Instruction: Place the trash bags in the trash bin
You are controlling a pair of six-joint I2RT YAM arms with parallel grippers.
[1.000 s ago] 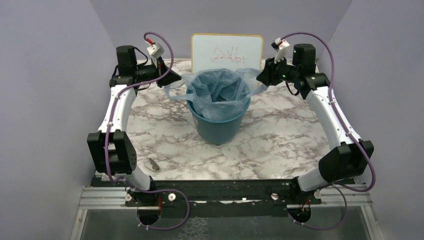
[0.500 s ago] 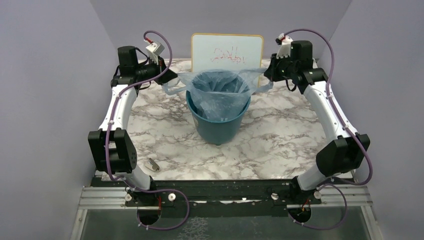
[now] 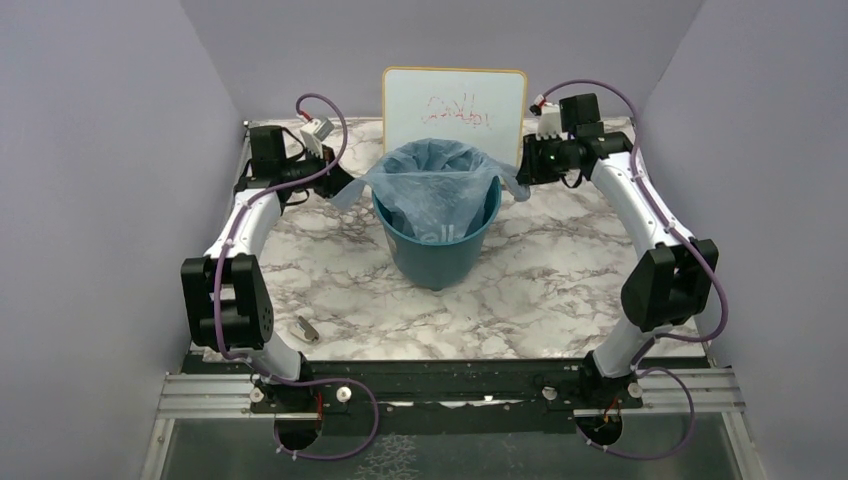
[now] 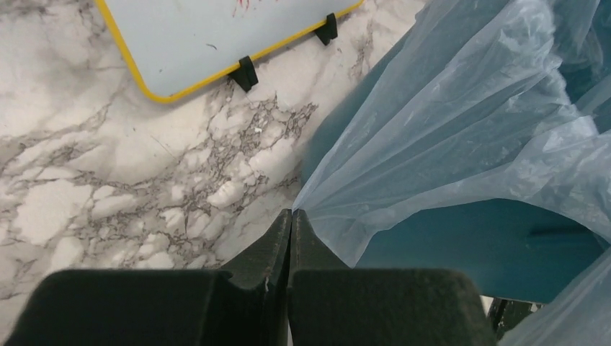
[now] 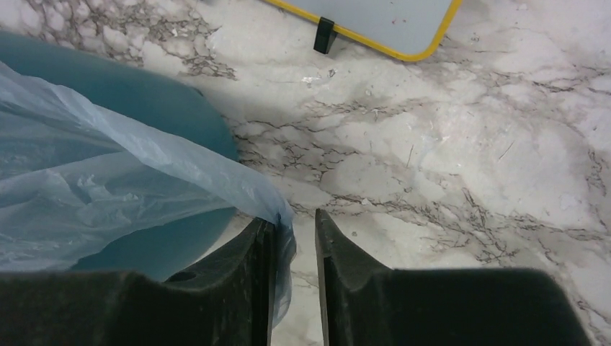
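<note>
The trash bag [image 3: 437,185] already sits inside the trash bin [image 3: 440,250] in the middle of the desk [image 3: 560,280], with its edges over the rim. The left hand [image 4: 291,220] is fully closed and pinches the bag's left corner. The right hand [image 5: 294,227] is a little open with the right corner draped between its fingers; it seems only the letting go is left.

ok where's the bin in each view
Top external: bin at table centre, in front of the whiteboard.
Left wrist: bin at lower right, under the bag.
Right wrist: bin at left edge, bag draped over it.
Shared landmark: the yellow-framed whiteboard, in all three.
</note>
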